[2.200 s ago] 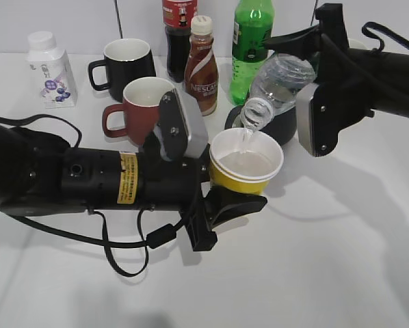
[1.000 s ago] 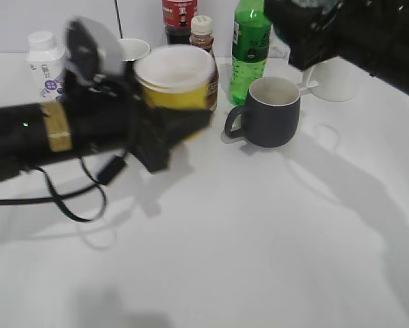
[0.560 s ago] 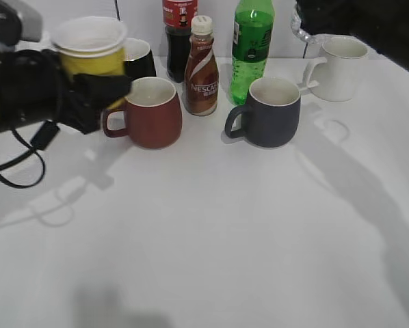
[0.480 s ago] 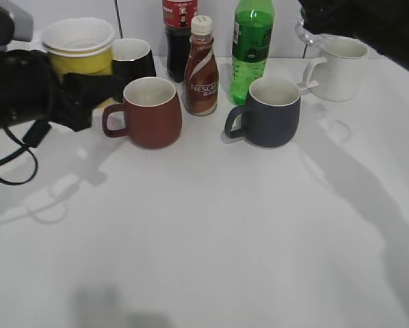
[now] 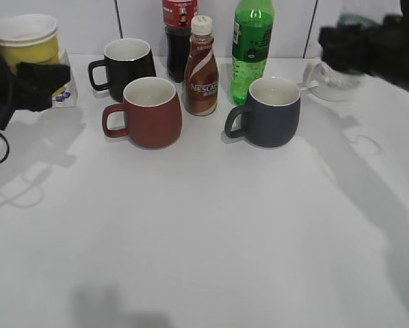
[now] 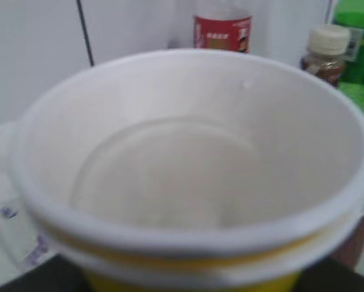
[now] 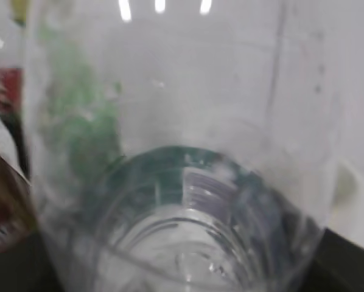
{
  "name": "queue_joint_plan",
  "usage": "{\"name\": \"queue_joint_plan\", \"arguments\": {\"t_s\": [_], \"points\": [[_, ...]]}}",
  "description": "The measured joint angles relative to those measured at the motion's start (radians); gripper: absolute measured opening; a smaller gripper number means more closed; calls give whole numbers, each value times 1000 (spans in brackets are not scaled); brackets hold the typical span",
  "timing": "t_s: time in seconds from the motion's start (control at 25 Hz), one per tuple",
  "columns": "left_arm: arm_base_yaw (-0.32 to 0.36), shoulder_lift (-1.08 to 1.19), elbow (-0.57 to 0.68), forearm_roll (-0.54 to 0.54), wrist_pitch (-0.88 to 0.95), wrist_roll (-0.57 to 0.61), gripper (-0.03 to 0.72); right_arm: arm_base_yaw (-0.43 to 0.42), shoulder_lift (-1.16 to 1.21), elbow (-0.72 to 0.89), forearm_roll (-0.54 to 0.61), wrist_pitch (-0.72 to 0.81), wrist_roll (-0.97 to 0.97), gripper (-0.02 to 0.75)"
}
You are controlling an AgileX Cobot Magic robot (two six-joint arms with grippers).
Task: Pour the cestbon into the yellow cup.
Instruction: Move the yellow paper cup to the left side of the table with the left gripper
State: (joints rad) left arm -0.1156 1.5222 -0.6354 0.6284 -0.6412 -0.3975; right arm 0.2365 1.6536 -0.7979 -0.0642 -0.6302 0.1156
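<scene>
The yellow cup is held in the air at the far left by my left gripper, which is shut on its body. In the left wrist view the cup fills the frame, upright, with clear water in its white inside. My right gripper is at the far right, shut on the cestbon, which shows there only as a blurred clear shape. In the right wrist view the clear bottle fills the frame, with some green label showing through it. Both grippers' fingers are mostly hidden.
At the back stand a black mug, a red mug, a dark grey mug, a brown Nescafe bottle, a green soda bottle and a cola bottle. A small white bottle is behind the left gripper.
The pouring over the table's middle has ended. My left gripper carried the cup to the far left and toward the back. My right gripper carried the bottle to the far right.
</scene>
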Motion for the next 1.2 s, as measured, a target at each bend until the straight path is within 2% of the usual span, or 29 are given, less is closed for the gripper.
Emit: {"name": "queue_joint_plan", "arguments": {"t_s": [0.28,0.44,0.68,1.2], "points": [[29,120,0,-42,-64,10,391,-68,0,92,29,12,-46,469],[41,209,0,-150,-145,115,391,-74,0,101,79,13,-124,469],[43,316,0,-227,-302,203,391,-74,0,103,84,13,-154,469],[43,475,-86,-214,-351,243,391,-74,0,103,86,13,-159,469]]}}
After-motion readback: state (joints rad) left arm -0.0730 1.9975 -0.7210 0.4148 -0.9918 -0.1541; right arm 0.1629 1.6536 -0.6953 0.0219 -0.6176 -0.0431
